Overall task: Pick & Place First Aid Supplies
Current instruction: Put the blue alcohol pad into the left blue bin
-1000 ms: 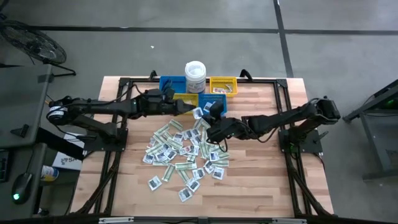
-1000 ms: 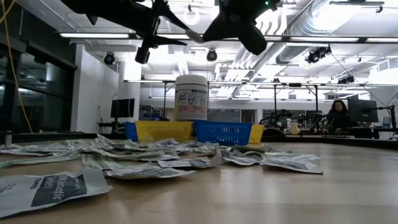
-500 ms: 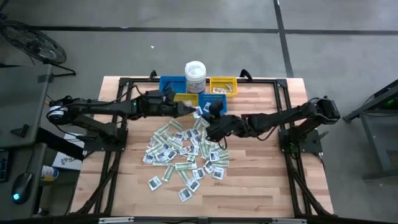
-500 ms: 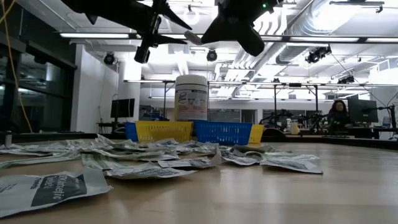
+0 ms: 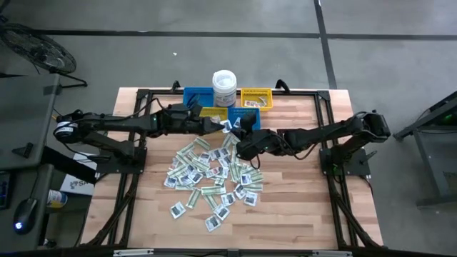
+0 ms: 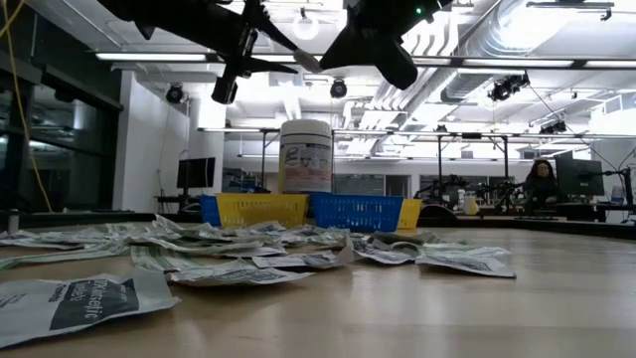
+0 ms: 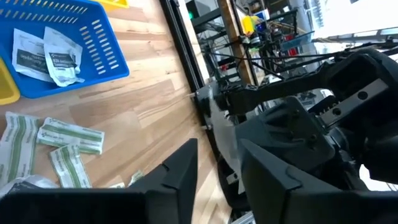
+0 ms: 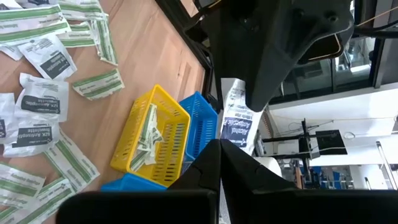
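Right gripper (image 5: 241,137) pinching a white packet (image 8: 236,122) above the blue bin (image 5: 245,118), print readable only from its wrist, left gripper (image 5: 218,126) gaping alongside

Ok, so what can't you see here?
Low view: what lies in the nearer yellow plastic bin and the nearer blue plastic bin; their walls hide it.
Low view: the label on the white lidded tub is too small to read.
High view: the print on the small flat paper packets is too small.
High view: the left gripper and right gripper meet above the pile's far edge; what is between them is too small.
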`<state>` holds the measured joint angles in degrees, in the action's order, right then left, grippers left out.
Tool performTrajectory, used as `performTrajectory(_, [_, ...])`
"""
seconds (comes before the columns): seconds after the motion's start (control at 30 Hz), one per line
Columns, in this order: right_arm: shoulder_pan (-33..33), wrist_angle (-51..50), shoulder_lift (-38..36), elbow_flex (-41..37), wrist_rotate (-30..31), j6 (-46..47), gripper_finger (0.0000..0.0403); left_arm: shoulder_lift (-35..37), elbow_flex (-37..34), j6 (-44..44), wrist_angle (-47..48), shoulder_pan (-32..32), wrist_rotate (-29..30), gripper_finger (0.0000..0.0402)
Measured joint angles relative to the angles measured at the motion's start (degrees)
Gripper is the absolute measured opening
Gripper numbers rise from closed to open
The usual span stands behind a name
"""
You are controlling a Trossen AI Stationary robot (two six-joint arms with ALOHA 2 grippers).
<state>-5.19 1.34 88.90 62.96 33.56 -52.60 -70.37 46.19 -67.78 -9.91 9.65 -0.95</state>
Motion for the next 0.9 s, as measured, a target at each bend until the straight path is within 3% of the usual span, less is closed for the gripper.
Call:
performTrajectory(0.33, [0.04,0.00,0.00,-0.02,0.02,1.53,0.0000,0.00,0.02,3.67,0.21,0.07,-0.15,0.0006])
performTrajectory(0.63, [0.02,0.13,-0.02,-0.02,-1.00,5.99,0.0013,0.00,0.02,5.76,0.26,0.07,-0.24,0.0002])
performTrajectory(0.9, [-0.12,-0.30,-0.81,-0.06,-3.91,23.68,0.0092,0.00,0.02,7.70,0.43,0.07,0.35,0.0001])
